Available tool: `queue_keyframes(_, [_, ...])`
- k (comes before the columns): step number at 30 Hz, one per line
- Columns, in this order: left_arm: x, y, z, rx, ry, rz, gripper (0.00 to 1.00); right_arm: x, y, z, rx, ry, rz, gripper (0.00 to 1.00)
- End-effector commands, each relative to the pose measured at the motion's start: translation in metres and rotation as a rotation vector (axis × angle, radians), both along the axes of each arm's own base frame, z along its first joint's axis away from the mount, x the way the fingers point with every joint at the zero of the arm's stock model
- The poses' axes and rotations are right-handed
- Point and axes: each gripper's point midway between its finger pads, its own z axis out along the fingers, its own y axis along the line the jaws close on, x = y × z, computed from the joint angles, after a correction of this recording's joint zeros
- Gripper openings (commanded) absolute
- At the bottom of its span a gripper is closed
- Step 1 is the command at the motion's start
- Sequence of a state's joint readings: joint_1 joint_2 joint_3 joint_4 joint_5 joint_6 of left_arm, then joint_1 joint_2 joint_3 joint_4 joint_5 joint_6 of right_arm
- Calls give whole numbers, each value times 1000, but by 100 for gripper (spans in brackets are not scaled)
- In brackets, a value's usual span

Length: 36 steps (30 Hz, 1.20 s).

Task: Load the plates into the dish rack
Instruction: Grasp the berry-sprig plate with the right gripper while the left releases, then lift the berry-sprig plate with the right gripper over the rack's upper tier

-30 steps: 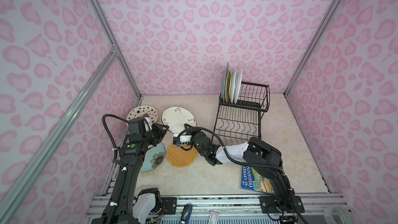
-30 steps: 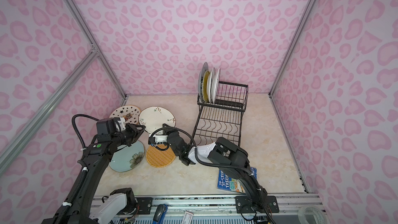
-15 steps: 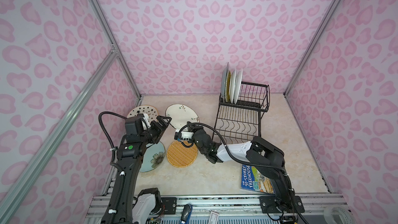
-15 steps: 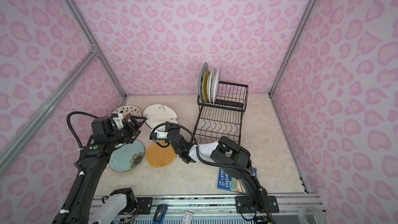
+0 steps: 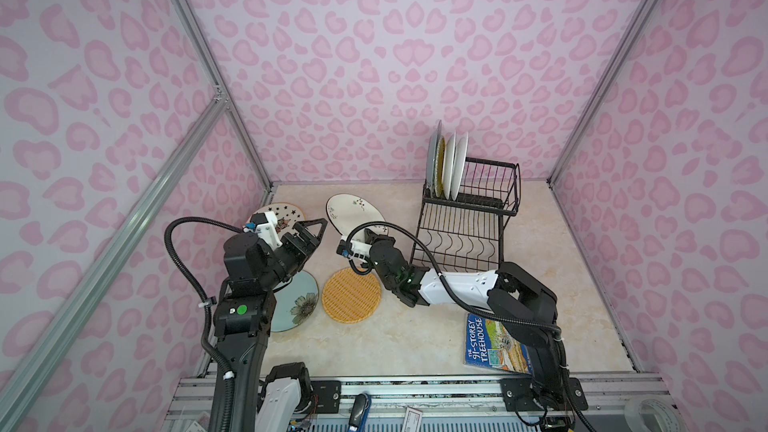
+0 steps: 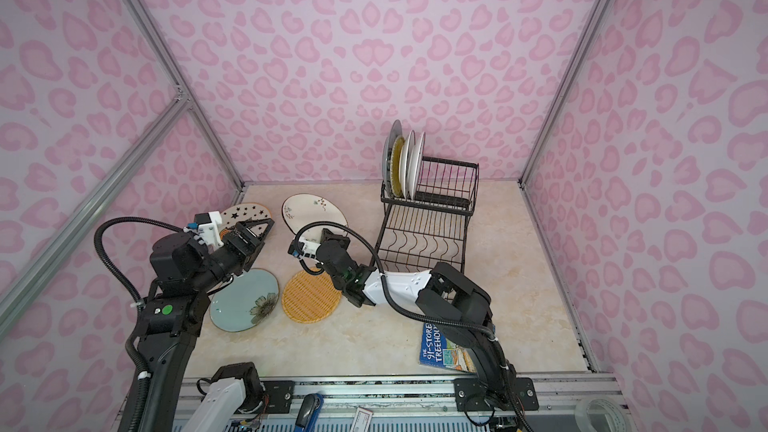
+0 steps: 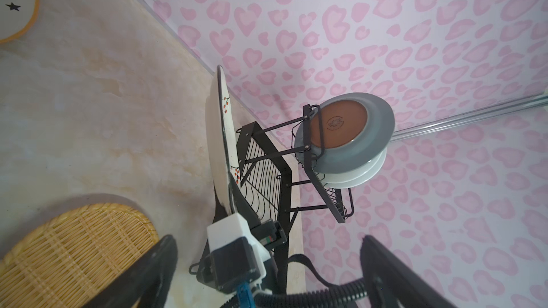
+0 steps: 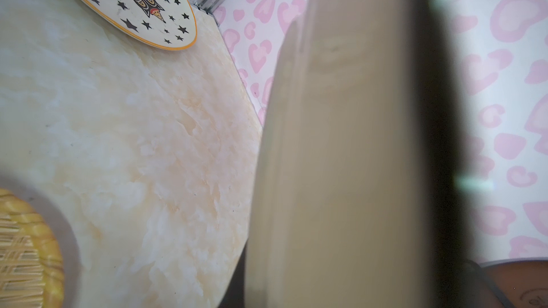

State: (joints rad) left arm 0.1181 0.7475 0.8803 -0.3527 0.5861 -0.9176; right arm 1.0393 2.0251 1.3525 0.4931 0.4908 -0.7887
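Up front, book: a blue paperback (image 5: 492, 347) lay at the tabletop's (image 5: 415, 342) near right corner, no part of the job.
Flat plates: the pale green floral plate (image 5: 297, 305) and the orange woven plate (image 5: 351, 295) lay side by side left of centre, not touching.
Left jaws: spread wide and empty, above the gap between the floral plate and the star plate (image 5: 286, 213), pointing toward the right arm.
Right jaws: clenched on the near rim of the sprig plate (image 5: 353, 211), which was held in the air, face up and only tilted.
Dish rack: the black rack (image 5: 469, 202) stood at the far edge, right of the held plate. Four plates (image 5: 446, 164) stood upright at the left end of its raised basket, with free slots to their right.
Coming move: probably the right arm, the nearer one, would carry the plate rightward and farther, edge first, into a free slot.
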Motion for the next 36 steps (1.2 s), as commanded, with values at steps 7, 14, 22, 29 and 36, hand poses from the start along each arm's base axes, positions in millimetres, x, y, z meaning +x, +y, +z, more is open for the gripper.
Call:
queue_keyframes(7, [-40,-2,0,87,-62,-7,98,-16,0,58,185,42,-27,0])
queue_keyframes(14, [-70,5,7,222,-130,31,97,-40,2,128,318,78,30,0])
queue_keyframes(22, [-90,11,4,314,-217,71,97,-76,-13,210,486,138,94,0])
queue_keyframes(29, [-81,8,-6,354,-251,39,97,-100,-39,275,636,221,145,0])
queue_keyframes(36, [-44,-14,-3,281,-242,-132,97,-120,-62,339,748,299,188,0])
